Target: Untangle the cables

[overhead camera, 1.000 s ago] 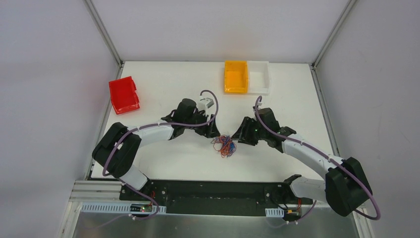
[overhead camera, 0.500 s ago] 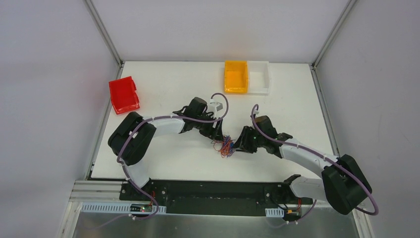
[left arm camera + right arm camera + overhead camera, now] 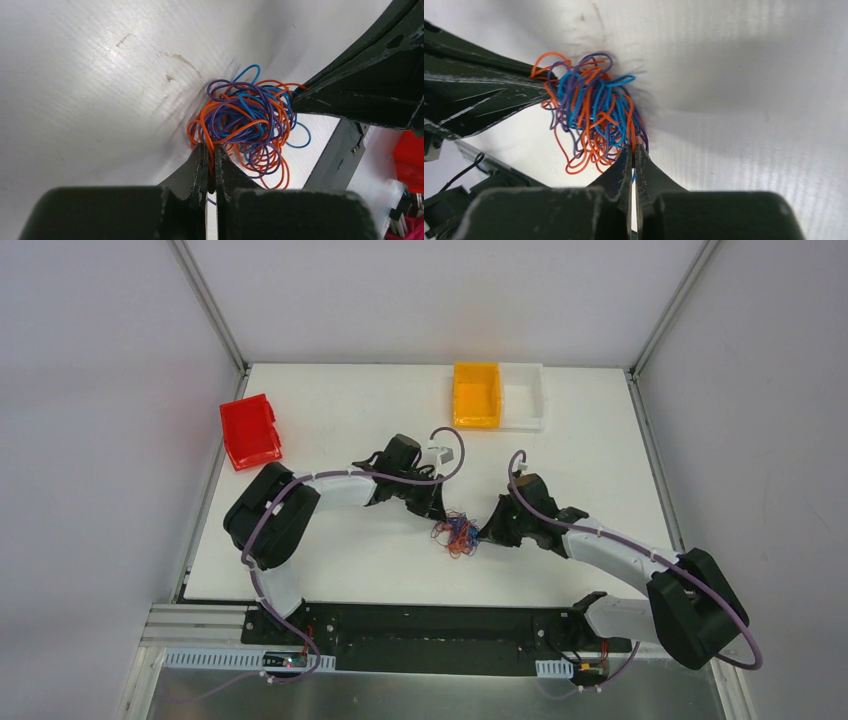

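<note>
The cables (image 3: 458, 532) are one tangled ball of thin orange, blue and purple wires in the middle of the white table (image 3: 330, 420). My left gripper (image 3: 441, 519) pinches the ball's left side. In the left wrist view the tangled cables (image 3: 245, 122) sit just past that gripper (image 3: 210, 148), which is shut on orange strands. My right gripper (image 3: 483, 532) bites the opposite side. The right wrist view shows the wire tangle (image 3: 594, 117) with this gripper (image 3: 632, 149) shut on orange and blue strands.
A red bin (image 3: 250, 431) stands at the table's left edge. At the back stand an orange bin (image 3: 476, 394) and a white bin (image 3: 524, 395) side by side. Grey walls and metal posts enclose the table.
Both grippers moved in on the tangle from either side and went from open to shut on its strands. The ball shifted slightly and bunched up between them.
</note>
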